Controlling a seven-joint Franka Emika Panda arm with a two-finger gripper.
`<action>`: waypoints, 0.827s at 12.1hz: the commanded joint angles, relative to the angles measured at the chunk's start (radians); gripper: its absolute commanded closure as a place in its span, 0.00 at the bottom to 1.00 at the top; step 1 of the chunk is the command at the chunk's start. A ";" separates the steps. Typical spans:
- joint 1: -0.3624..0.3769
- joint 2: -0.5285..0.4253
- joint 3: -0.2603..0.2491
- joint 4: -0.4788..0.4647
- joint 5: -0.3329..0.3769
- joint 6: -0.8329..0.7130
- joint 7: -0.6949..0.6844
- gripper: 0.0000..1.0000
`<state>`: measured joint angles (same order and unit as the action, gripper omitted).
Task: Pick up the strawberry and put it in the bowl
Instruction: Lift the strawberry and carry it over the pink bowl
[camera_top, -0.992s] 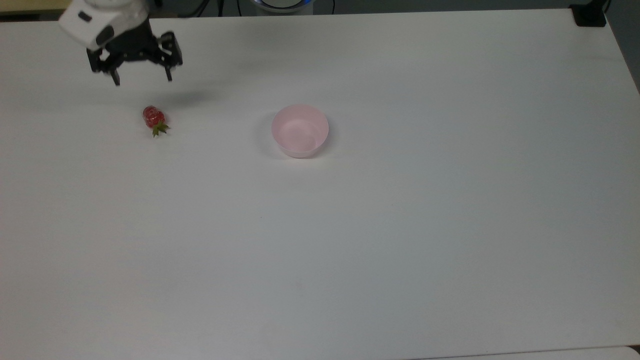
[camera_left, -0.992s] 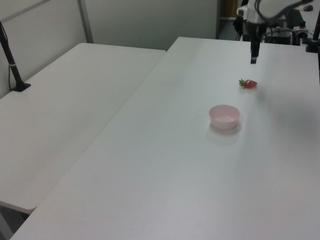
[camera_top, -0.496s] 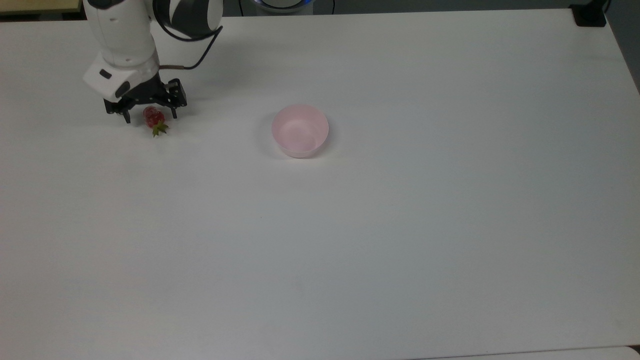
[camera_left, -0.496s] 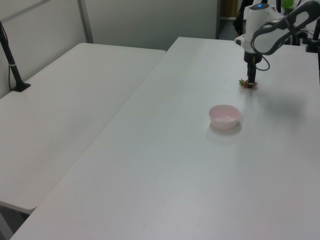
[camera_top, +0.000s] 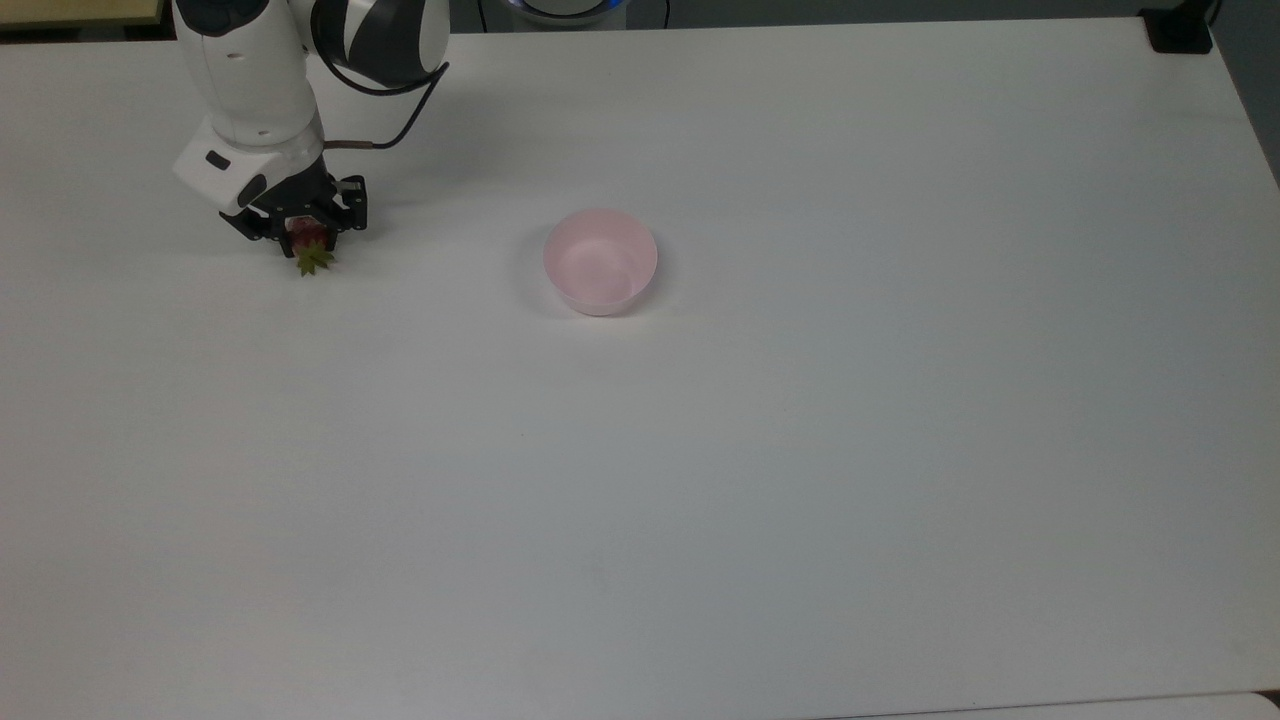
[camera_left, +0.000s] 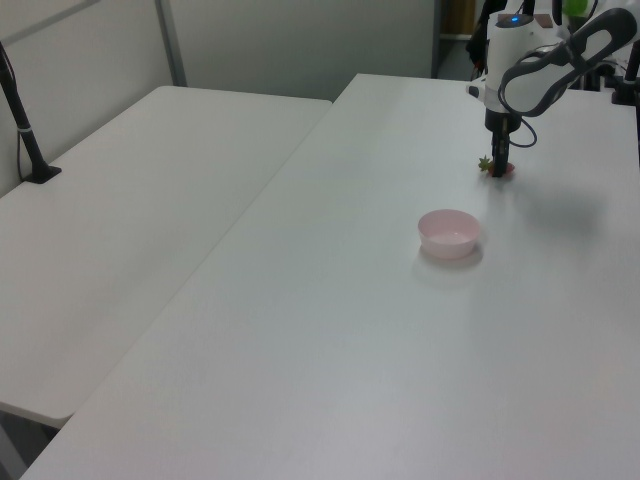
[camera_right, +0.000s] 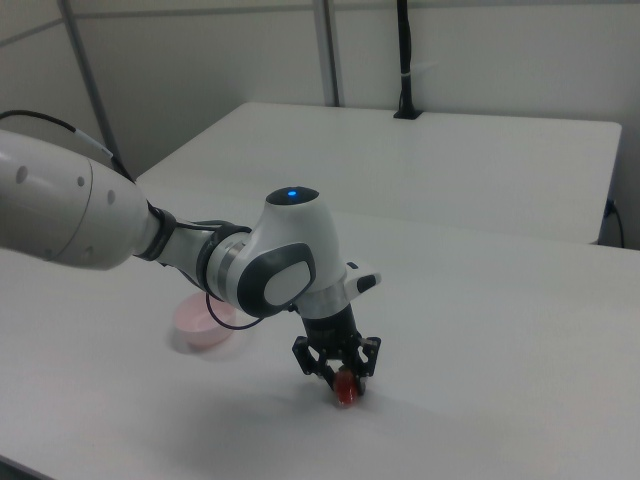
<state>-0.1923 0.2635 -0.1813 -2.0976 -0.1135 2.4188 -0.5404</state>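
Nearest in the right view: the hand (camera_right: 340, 378), down at the worktop (camera_right: 480, 400), fingers drawn in against the strawberry (camera_right: 346, 391) and pinching its red body from both sides. Green cap poking out below the fingers in the top view, free of the grip. Fruit at worktop level, by the look of it not yet lifted; hard to tell whether any gap lies under it.

Before lifting, worth confirming a firm pinch: glossy, rounded skin, likely to squirt out sideways if squeezed off-centre or too lightly. Hold across the widest part of the body, not the taper near the tip, and not on the leaves. No harder than needed.

Then straight up, slowly at first, high enough to clear a rim. No sideways drag along the worktop while low.

Farther back in the right view, toward the right view's left: the bowl (camera_right: 197, 338), pale pink, upright, nothing in it, well apart from the strawberry with bare worktop between. Carry across at height, stop over the bowl's middle rather than its near wall, lower until the fruit sits inside the rim, then spread the fingers. Light bowl, probably easy to nudge or tip, so no contact with its wall on the way in or out.
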 joint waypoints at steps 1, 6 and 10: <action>0.010 -0.036 0.040 -0.004 -0.002 -0.023 0.057 0.58; 0.014 -0.122 0.308 0.112 -0.002 -0.277 0.386 0.58; 0.099 -0.106 0.419 0.131 -0.017 -0.288 0.721 0.58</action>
<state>-0.1467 0.1454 0.2171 -1.9680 -0.1134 2.1478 0.0181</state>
